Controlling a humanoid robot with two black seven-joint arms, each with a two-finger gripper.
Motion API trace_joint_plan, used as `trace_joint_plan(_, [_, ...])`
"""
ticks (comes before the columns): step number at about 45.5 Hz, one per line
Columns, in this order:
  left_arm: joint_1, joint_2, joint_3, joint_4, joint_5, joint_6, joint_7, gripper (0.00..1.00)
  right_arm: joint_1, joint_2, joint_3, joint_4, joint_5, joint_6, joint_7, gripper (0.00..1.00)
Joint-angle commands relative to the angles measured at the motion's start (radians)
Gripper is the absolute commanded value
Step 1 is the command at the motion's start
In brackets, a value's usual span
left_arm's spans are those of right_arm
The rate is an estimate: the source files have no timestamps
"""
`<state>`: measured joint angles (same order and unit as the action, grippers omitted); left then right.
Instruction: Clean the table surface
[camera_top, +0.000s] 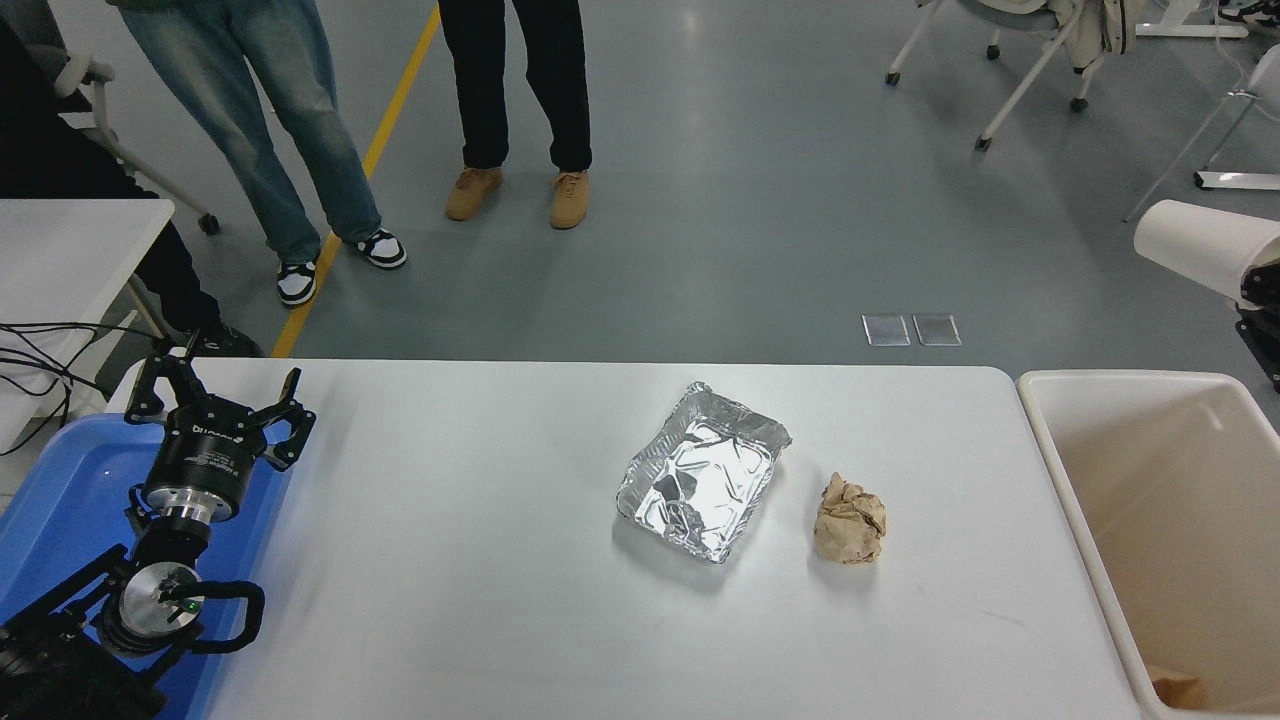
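Observation:
The white table surface (450, 540) carries a crumpled foil tray (700, 485) and, to its right, a ball of brown paper (850, 520). At the picture's right edge my right gripper (1258, 292) is mostly cut off. It is shut on a white paper cup (1195, 248), which lies tilted in the air above the far end of the cream bin (1060, 480). My left gripper (215, 400) stays parked at the lower left, open, over the blue bin (60, 500).
The cream bin stands against the table's right end with a brown scrap (1170, 690) at its bottom. A smaller white table with cables (70, 250) is at the left. Two people's legs (515, 90) stand beyond the far edge, and chairs (1020, 60) are at the upper right.

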<state>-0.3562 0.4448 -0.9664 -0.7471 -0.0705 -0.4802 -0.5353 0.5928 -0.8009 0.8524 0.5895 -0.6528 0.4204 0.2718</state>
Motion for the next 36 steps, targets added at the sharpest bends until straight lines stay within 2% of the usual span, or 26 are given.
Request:
trace_joint_plan(1, [0.0,0.0,0.0,0.0,0.0,0.0,0.0,0.99,0.016,0.101,-0.202,-0.186,0.189,-0.146,0.003,0.0])
trace_joint_plan(15, [0.0,0.0,0.0,0.0,0.0,0.0,0.0,0.99,0.071,0.304,-0.388,-0.586,0.424,-0.163,-0.02,0.0])
trace_joint_plan(22, [-0.001,0.0,0.0,0.0,0.0,0.0,0.0,0.99,0.029,0.374,-0.391,-0.648,0.452,-0.202,-0.02,0.0])
trace_joint_plan(36, [-0.001,0.0,0.0,0.0,0.0,0.0,0.0,0.99,-0.022,0.424,-0.409,-0.649,0.453,-0.25,-0.019,0.0])
